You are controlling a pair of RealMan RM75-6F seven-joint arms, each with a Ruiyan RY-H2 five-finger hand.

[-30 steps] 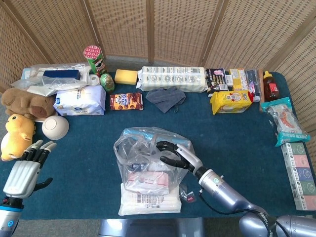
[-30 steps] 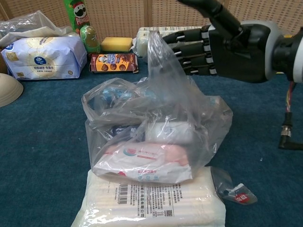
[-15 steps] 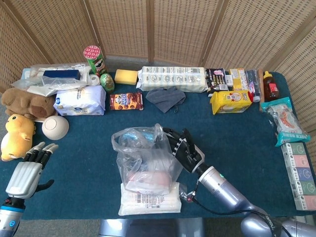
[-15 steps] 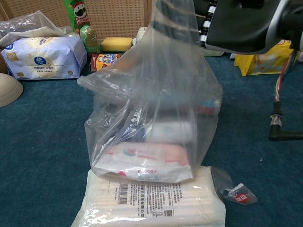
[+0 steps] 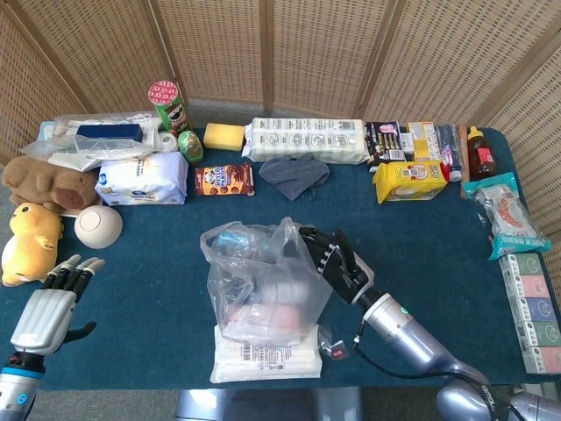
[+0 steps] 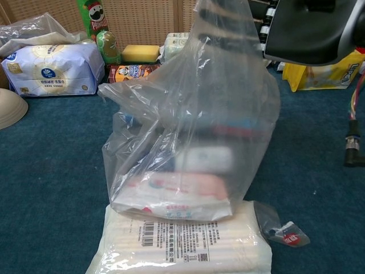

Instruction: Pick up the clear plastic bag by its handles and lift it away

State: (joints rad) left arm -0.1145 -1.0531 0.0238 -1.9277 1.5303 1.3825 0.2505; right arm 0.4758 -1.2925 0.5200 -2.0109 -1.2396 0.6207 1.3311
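The clear plastic bag [image 5: 259, 281] stands in the middle of the blue table [image 5: 438, 254], stretched tall, with pink and white packets inside. Its bottom rests on a flat white package [image 5: 267, 360]. My right hand [image 5: 335, 256] grips the bag's top on its right side. In the chest view the bag [image 6: 194, 131] fills the centre and its top runs up to the right hand [image 6: 311, 28] at the upper edge; dark fingers show through the plastic. My left hand [image 5: 53, 303] hangs at the table's near left, fingers apart, holding nothing.
A small wrapper with a red label [image 5: 336, 351] lies just right of the white package. Along the back stand a Pringles can [image 5: 168, 103], a blue-white bag [image 5: 142, 178], a cookie box [image 5: 224, 179], a grey cloth [image 5: 294, 174] and a yellow pack [image 5: 408, 181]. A bowl [image 5: 98, 225] and plush toys [image 5: 31, 241] sit left.
My right hand has risen and shifted slightly right with the bag's top, pulling the slack bag up tall. The left hand has barely moved.
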